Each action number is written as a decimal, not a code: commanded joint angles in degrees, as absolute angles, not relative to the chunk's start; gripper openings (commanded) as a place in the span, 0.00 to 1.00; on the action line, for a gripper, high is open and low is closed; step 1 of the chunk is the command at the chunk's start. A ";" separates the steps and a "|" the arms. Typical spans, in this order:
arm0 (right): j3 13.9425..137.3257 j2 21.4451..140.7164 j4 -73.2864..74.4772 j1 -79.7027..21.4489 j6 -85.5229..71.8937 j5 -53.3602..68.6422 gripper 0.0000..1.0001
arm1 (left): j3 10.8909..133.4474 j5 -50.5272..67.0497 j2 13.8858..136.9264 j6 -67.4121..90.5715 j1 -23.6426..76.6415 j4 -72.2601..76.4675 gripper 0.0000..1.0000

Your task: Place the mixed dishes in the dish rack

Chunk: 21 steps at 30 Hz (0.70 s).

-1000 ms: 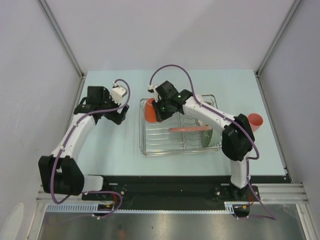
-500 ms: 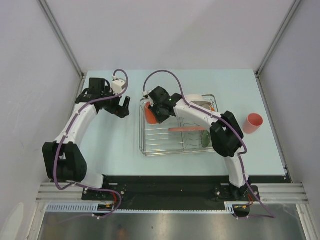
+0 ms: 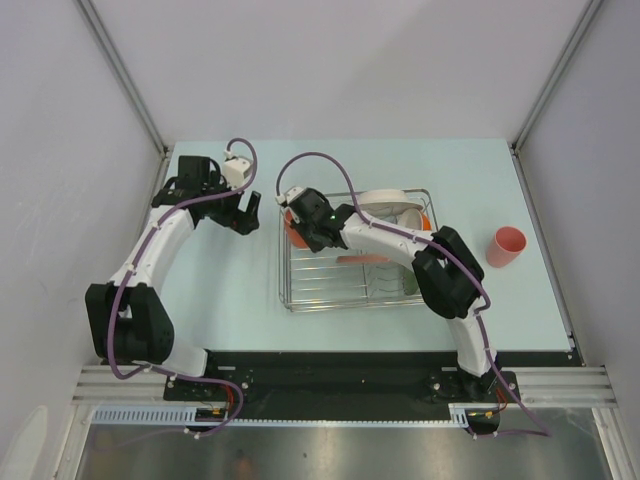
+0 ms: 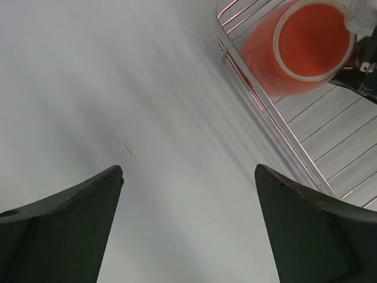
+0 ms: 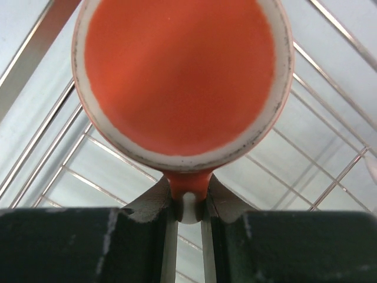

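Note:
The silver wire dish rack (image 3: 340, 306) stands mid-table. My right gripper (image 3: 301, 226) is shut on the handle of the orange mug (image 3: 292, 233), holding it over the rack's back left corner. In the right wrist view the mug (image 5: 179, 71) shows its orange inside and pale rim, and the gripper (image 5: 188, 203) pinches the handle above the rack wires (image 5: 330, 171). The left gripper (image 3: 246, 214) hangs open over bare table left of the rack. Its wrist view shows the open gripper (image 4: 188, 177), the mug (image 4: 306, 44) and the rack edge (image 4: 277, 112).
Inside the rack are a white plate (image 3: 385, 197) at the back, a pink plate (image 3: 362, 259) on edge in the middle and a pale green bowl (image 3: 411, 281) at the front right. A pink tumbler (image 3: 506, 246) stands on the table right of the rack.
My right arm has lowered the mug over the rack's back left corner. The left arm drew back at first, then stayed still and open.

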<state>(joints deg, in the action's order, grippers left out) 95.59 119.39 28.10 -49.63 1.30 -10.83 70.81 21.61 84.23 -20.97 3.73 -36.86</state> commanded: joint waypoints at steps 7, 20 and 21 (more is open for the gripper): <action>92.90 117.68 22.05 -48.16 0.26 -13.79 0.00 | 70.13 21.45 82.09 -20.92 3.25 -33.93 1.00; 88.51 113.65 22.76 -50.62 -1.41 -17.40 0.85 | 75.67 21.36 83.76 -18.37 3.43 -34.72 1.00; 88.59 113.38 22.94 -50.80 -1.23 -17.66 0.99 | 75.76 21.36 83.76 -18.54 3.43 -34.80 1.00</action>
